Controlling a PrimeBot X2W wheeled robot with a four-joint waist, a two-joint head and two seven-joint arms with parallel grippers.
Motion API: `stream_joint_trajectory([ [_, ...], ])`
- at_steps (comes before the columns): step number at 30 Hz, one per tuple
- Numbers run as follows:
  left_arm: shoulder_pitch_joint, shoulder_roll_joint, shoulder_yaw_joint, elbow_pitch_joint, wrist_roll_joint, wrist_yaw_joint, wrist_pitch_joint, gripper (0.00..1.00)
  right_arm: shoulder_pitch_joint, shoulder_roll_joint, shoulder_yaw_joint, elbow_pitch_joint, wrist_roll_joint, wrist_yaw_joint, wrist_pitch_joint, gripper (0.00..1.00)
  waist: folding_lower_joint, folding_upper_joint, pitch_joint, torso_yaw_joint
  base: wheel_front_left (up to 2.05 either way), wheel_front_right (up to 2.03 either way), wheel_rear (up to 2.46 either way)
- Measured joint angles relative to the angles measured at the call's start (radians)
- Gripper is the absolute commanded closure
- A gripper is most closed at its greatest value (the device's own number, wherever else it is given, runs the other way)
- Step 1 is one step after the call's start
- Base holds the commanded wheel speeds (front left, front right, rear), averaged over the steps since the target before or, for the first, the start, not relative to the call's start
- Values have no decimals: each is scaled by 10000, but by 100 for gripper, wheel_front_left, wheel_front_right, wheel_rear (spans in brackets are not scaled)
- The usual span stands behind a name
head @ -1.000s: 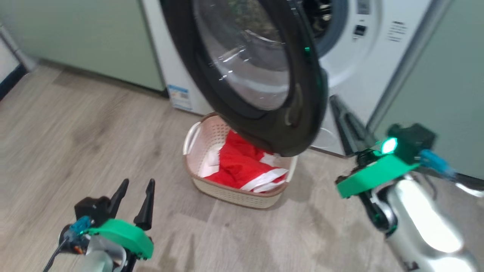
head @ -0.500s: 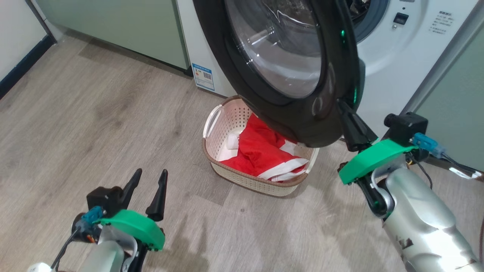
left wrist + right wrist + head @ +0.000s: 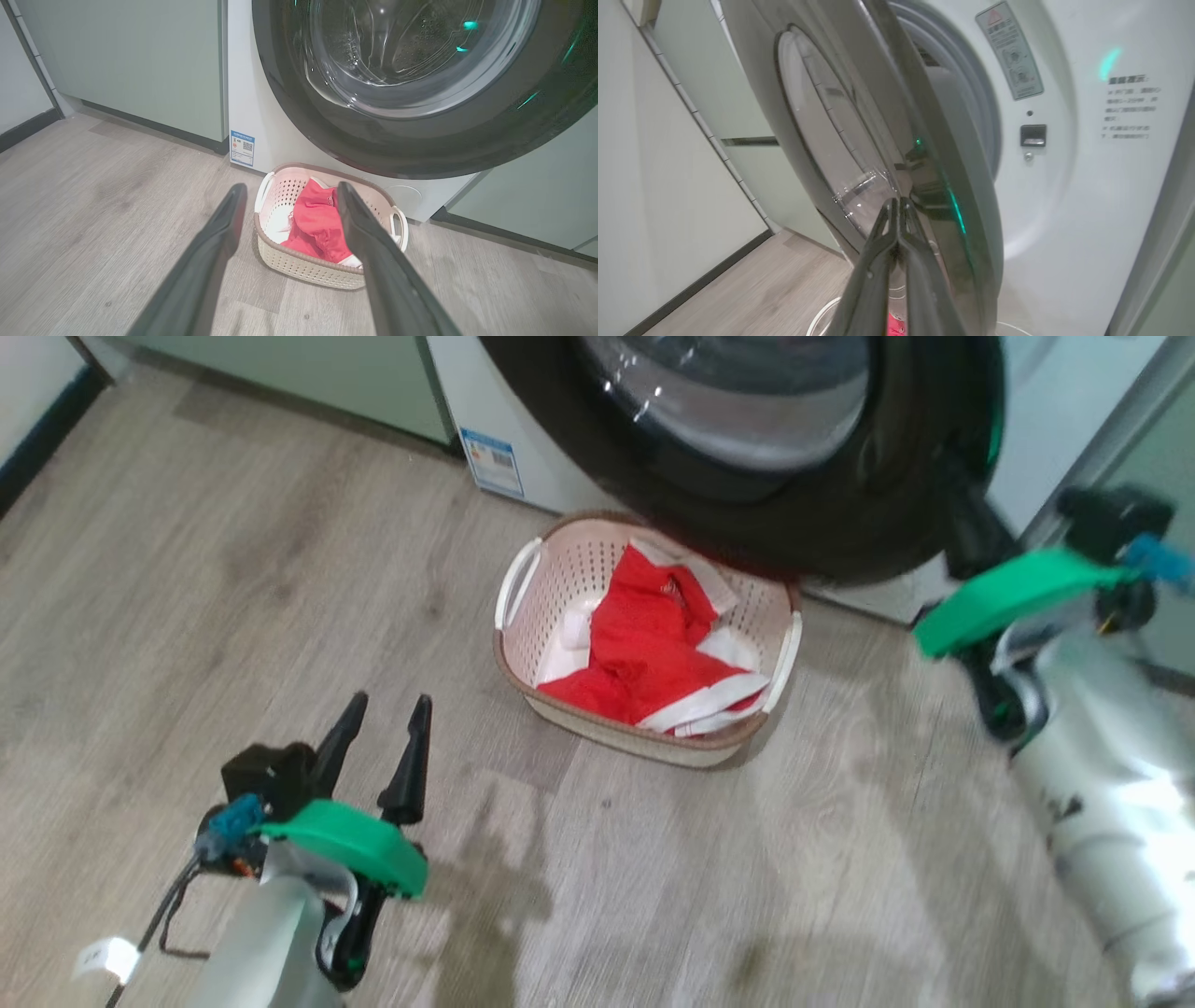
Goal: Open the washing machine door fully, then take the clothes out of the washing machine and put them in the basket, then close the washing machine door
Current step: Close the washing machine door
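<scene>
Wood floor (image 3: 233, 569) carries the basket (image 3: 644, 747), clothes (image 3: 644, 653) inside, at the washer (image 3: 252, 93) foot. Above its far edge hangs the door (image 3: 822, 513), half-swung. It looks heavy, rigid and glossy, so I'd push the black rim, not the glass. My right gripper (image 3: 896, 205) is pressed together at that rim; my left gripper (image 3: 392, 700) is spread, empty.

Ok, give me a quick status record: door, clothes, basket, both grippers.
door: washing machine door ajar, gap to washing machine front
clothes: red clothes in basket
basket: on floor, below door
left: left gripper open, empty, above floor
right: right gripper shut, holding nothing, tips at door's rim
</scene>
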Motion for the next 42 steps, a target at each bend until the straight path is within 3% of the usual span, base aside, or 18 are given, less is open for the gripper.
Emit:
stream_joint_trajectory([
  [11, -668, -418, 65, -173, -228, 0, 0, 0, -2801, -579, -130, 1333, 616, 0, 0, 100, 1, 0, 1202, -34, 0, 0, 0],
  [19, -1113, -646, 8, -290, -259, 0, 0, 0, -4509, -905, 669, 2211, 1241, 0, 0, 100, 1, 0, 1888, 50, 0, 0, 0],
  [31, -1301, -738, -61, -330, -393, 0, 0, 0, -4892, -909, 894, 2405, 1446, 61, 0, 100, 1, 0, 2133, 15, 0, 0, 0],
  [39, -1253, -591, -6, -190, -314, 0, 0, 0, -3744, -809, 968, 1735, 1524, 0, -2, 100, 2, 0, 1268, -163, 0, 0, 0],
  [41, -1234, -454, -35, -40, -314, 0, 0, 0, -2930, -702, 702, 1559, 1501, 0, 0, 75, 2, 0, 881, -222, 0, 0, 0],
  [42, -1197, -355, -36, 38, -314, 0, 0, 0, -2478, -637, 554, 1461, 1413, 0, 0, 31, 1, 0, 662, -256, 0, 0, 0],
])
